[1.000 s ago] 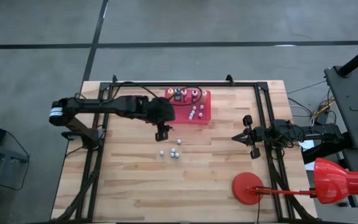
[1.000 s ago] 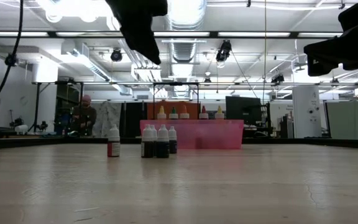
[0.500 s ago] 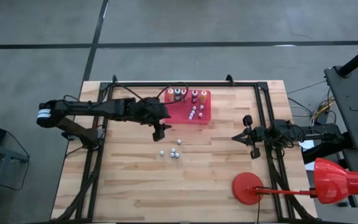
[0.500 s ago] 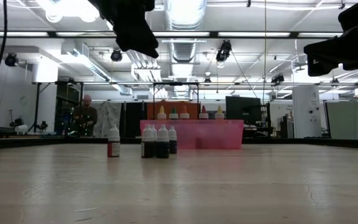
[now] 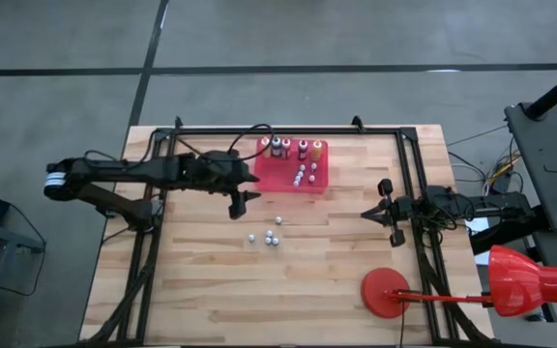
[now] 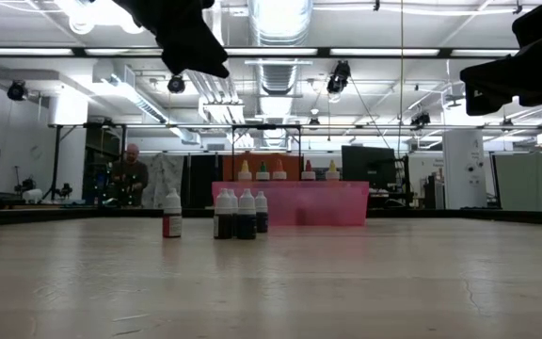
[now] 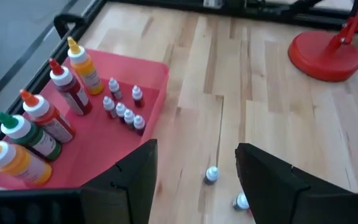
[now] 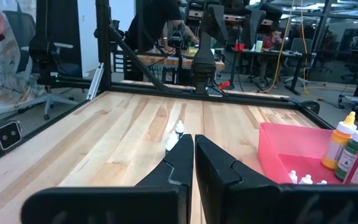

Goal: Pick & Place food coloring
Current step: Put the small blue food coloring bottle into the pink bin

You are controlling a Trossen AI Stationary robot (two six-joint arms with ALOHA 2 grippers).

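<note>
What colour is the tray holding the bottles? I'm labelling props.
Red-pink; the tray shows best in the left wrist view.

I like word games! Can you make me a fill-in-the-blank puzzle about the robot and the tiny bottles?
1. The big squeeze bottles stand in a tray coloured ____.
2. The left gripper has its fingers ____.
3. The right gripper has its fingers ____.
4. The loose tiny bottles stand on the ____, outside the tray.

Missing words: red; open; shut; table
</note>
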